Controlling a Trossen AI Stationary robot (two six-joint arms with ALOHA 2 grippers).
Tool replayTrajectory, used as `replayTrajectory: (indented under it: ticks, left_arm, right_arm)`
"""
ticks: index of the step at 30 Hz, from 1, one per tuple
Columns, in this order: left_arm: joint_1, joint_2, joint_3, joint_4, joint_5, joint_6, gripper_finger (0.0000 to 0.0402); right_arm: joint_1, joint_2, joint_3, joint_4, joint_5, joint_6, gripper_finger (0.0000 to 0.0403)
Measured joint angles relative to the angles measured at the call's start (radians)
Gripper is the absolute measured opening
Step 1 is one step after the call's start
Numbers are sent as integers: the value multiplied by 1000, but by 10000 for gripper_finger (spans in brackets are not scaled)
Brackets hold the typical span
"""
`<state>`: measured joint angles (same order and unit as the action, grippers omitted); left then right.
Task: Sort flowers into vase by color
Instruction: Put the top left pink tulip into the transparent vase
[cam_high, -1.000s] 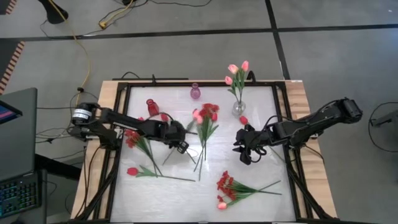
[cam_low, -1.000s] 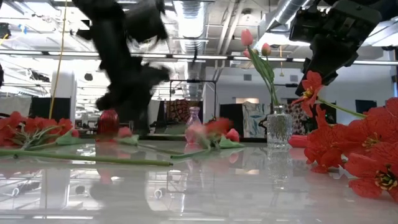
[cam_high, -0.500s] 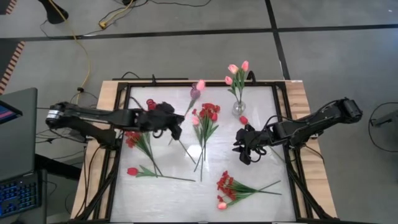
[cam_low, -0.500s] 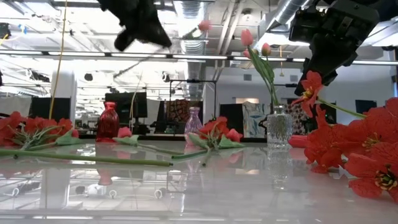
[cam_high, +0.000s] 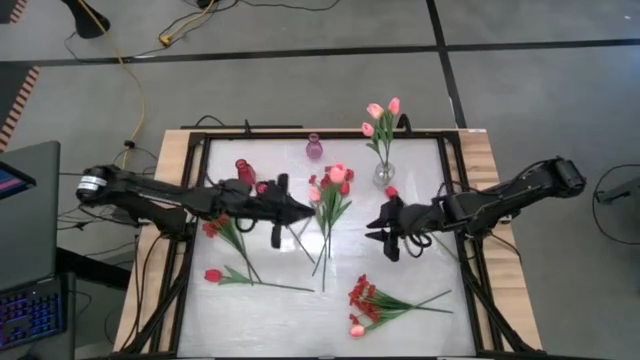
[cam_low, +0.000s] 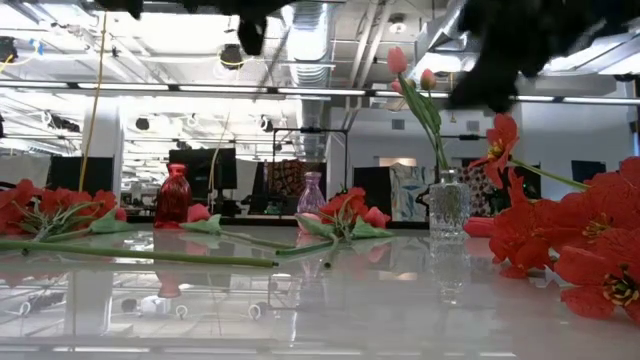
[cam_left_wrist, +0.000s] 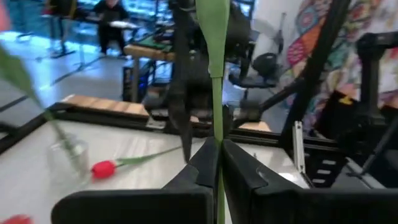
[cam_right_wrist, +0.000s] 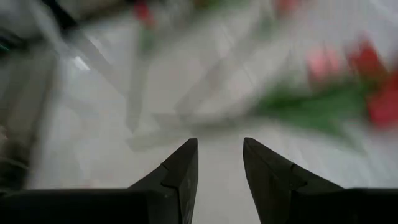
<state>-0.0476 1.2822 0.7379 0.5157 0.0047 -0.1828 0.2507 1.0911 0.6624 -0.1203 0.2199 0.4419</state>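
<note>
Tabletop (cam_high: 260, 310) holds three vases — left end effector (cam_left_wrist: 214, 163) clamps one stem (cam_left_wrist: 213, 68), right end effector (cam_right_wrist: 219, 163) apart.

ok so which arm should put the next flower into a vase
Right. The left gripper is already shut on a green stem, raised above the table. The right gripper is open and empty, near the clear vase of pink tulips.

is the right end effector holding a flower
No, the right end effector is open with only bare table showing between its fingers.
</note>
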Motion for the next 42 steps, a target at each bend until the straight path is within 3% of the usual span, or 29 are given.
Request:
replayTrajectory:
  ticks: [5,9,16,22,29,42]
  left_arm:
    - [0,153,8,251,125,5,0]
    - [0,252,46,387,218,-6,0]
    - [5,361,137,390,253,-12,0]
    - [19,388,165,382,305,-37,0]
    - [21,388,165,353,282,-31,0]
    - [21,389,164,329,193,-36,0]
  right_arm:
    - [29,-21,0,379,-1,-176,154]
    - [35,-6,0,516,-1,-272,154]
    - [0,47,0,566,-41,-305,159]
    - [-9,54,0,578,-99,-311,197]
    - [-15,54,0,579,-118,-312,233]
    - [-25,55,0,579,-109,-319,229]
